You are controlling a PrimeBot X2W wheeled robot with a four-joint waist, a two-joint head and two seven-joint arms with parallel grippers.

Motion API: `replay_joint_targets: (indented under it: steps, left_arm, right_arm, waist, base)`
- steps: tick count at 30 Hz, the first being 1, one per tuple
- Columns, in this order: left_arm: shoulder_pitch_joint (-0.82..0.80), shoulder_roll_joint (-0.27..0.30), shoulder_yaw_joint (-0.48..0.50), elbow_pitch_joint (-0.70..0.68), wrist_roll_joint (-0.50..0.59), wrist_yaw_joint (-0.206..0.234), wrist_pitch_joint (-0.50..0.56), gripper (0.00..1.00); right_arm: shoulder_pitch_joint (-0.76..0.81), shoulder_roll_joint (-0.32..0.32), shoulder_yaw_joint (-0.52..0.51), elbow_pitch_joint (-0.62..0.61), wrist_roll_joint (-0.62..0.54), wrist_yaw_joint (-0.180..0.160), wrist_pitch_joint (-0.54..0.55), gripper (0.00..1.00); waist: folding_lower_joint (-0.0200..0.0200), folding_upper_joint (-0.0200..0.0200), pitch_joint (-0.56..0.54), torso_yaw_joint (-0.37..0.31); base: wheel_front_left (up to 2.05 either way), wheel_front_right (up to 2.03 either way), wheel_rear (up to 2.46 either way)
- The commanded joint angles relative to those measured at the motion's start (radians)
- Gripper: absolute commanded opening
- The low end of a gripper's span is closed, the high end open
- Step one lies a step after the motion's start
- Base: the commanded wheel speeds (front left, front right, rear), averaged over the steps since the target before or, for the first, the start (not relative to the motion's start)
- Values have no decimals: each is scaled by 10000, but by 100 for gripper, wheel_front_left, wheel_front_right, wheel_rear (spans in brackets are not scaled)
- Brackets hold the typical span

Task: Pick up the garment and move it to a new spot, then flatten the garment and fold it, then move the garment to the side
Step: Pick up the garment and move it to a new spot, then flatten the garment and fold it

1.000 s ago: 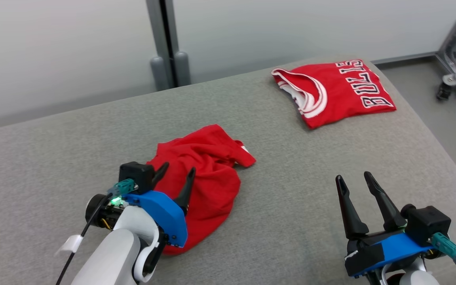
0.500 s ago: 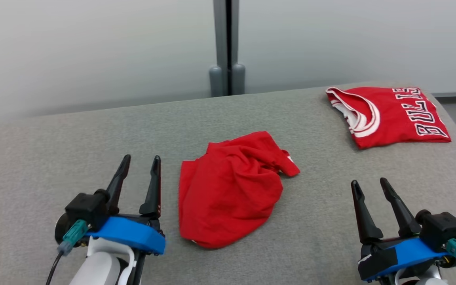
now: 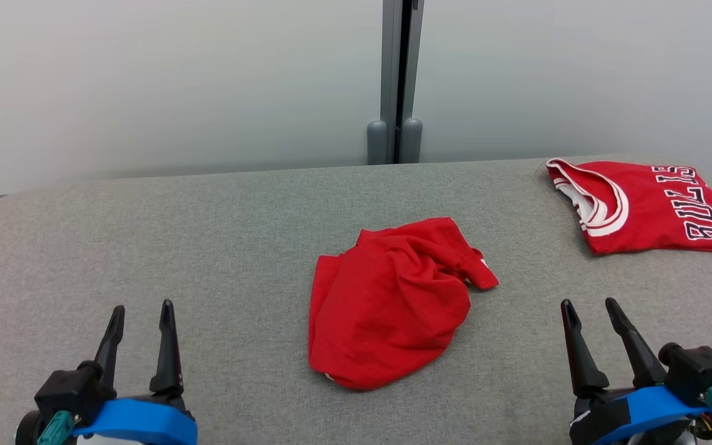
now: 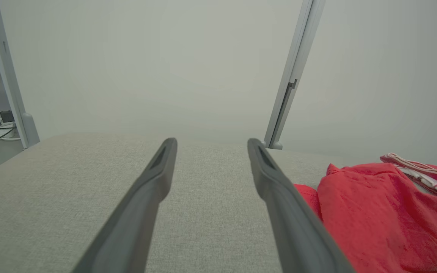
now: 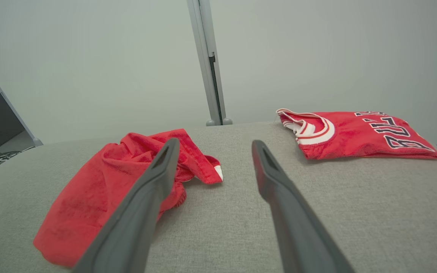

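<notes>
The left gripper is held with its two dark fingers parted and nothing between them, well to the left of the garment. The right gripper is likewise spread and empty, on the garment's right and clear of the cloth.

The garment is seen lying bunched in a rounded heap on the grey fabric surface, between the two grippers and touched by neither. It is plain red and deeply creased, with one loose flap thrown out to the right. A small white patch is visible at that flap's edge, possibly a label, though it is too small to be made out.

Beyond the garment and to its right, a folded red jersey with white trim and dark lettering is laid flat. Behind the garment a grey post is seen against the pale wall.
</notes>
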Motion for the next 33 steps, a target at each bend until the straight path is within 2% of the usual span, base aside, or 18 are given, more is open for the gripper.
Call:
replay_joint_targets:
  steps: [1,9,33]
  left_arm:
    - [241,69,100,-34,73,69,-43,100]
    - [1016,69,238,-258,174,248,13,100]
    - [1134,175,5,-1044,179,561,303,100]
  right_arm:
    - [123,-19,-58,34,58,5,22,100]
    - [261,-19,-140,183,72,5,53,100]
    - [-64,-19,92,103,-37,5,273,100]
  waist:
    - [1,0,-38,-26]
    - [1,0,-148,-51]
    - [1,0,12,29]
  base:
    - [0,0,0]
    - [0,0,0]
    - [0,0,0]
